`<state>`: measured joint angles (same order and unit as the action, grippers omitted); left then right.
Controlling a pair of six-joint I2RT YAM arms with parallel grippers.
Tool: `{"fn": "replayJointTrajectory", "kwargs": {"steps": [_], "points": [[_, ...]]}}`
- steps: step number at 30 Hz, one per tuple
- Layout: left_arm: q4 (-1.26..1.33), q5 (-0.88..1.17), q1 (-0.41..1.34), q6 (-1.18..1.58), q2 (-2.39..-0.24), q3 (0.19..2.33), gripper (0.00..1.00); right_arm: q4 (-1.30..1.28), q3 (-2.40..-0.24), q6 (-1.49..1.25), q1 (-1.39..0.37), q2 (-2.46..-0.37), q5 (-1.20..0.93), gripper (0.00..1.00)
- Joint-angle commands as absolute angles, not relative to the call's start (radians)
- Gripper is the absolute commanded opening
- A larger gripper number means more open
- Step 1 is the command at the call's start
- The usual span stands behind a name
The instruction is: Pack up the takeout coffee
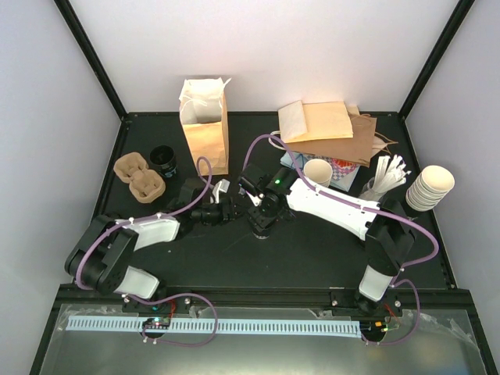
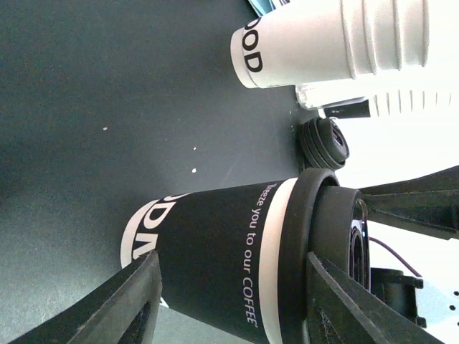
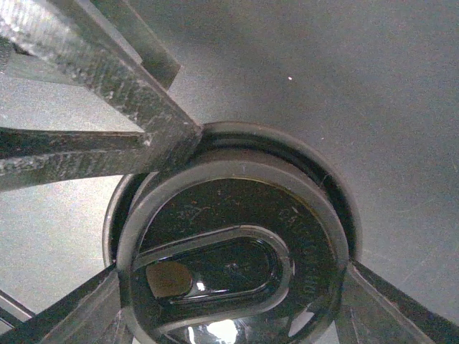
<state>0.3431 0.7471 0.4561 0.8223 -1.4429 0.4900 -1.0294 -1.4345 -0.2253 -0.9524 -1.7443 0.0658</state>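
Note:
The takeout coffee (image 2: 215, 258) is a small paper cup with a black printed wall, a white band and a black round lid (image 3: 237, 265). It stands on the table at the centre, mostly hidden under both grippers in the top view. My right gripper (image 3: 233, 312) is above it, with its fingers against both sides of the lid. My left gripper (image 2: 233, 301) is turned on its side and open, with the cup just ahead of its fingertips. In the top view the left gripper (image 1: 226, 209) and the right gripper (image 1: 262, 215) meet. The open brown paper bag (image 1: 206, 129) stands upright behind them.
Brown pulp cup trays (image 1: 141, 178) and a black cup (image 1: 164, 160) are at the back left. Flat paper bags (image 1: 328, 125), a lidless cream cup (image 1: 319, 172), stirrers (image 1: 387, 176) and a stack of cups (image 1: 430, 187) are at the right. Spare lids (image 2: 326, 142) lie near the stirrers.

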Motion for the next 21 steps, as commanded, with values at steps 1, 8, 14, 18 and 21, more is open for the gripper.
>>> {"fn": "replayJointTrajectory", "kwargs": {"steps": [1,8,14,18,21], "points": [[0.149,0.805,0.532,0.797,-1.399,0.423,0.56,-1.104,-1.362,-0.243,-0.952,-1.85,0.012,0.65],[0.101,0.788,0.541,0.794,-1.332,0.399,0.56,-1.101,-1.366,-0.242,-0.953,-1.851,0.011,0.65],[0.143,0.793,0.569,0.815,-1.354,0.401,0.56,-1.103,-1.373,-0.234,-0.952,-1.852,0.014,0.65],[0.116,0.78,0.589,0.812,-1.371,0.412,0.56,-1.1,-1.373,-0.24,-0.953,-1.85,0.013,0.65],[0.084,0.746,0.609,0.811,-1.377,0.413,0.56,-1.093,-1.371,-0.242,-0.953,-1.846,0.004,0.65]]}}
